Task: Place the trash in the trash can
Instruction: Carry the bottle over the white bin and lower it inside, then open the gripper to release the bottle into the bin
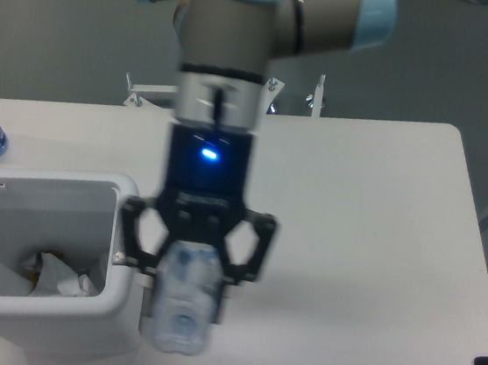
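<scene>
Flattened bottle (181, 303) clamped in gripper (188, 273), beside trash can (116, 300).

My white table (372, 215) has rounded corners and sits on a grey floor (60, 21); metal brackets (316, 94) poke up behind its far edge.

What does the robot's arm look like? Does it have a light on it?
The arm is grey with light-blue caps at its joints. Below sits a silvery-white wrist ring, then a black block with a small blue light. The gripper is black, with angular linked fingers.
</scene>
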Controlling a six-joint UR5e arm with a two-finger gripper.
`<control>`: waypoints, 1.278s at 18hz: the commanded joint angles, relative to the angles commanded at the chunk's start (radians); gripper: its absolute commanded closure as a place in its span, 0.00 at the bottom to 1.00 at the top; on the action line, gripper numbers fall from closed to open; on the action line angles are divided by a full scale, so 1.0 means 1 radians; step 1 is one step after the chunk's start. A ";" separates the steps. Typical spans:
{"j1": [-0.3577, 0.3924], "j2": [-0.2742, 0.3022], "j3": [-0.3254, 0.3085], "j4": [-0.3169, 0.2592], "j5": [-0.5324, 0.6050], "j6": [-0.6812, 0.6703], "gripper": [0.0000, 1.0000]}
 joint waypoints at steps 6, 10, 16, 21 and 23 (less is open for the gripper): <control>-0.078 -0.008 -0.002 0.002 0.002 0.002 0.37; -0.138 -0.024 -0.028 0.000 0.002 0.000 0.33; -0.163 -0.015 -0.060 0.000 0.017 -0.002 0.00; -0.079 0.005 -0.066 -0.006 0.118 -0.005 0.00; -0.007 0.012 -0.071 -0.008 0.158 0.005 0.00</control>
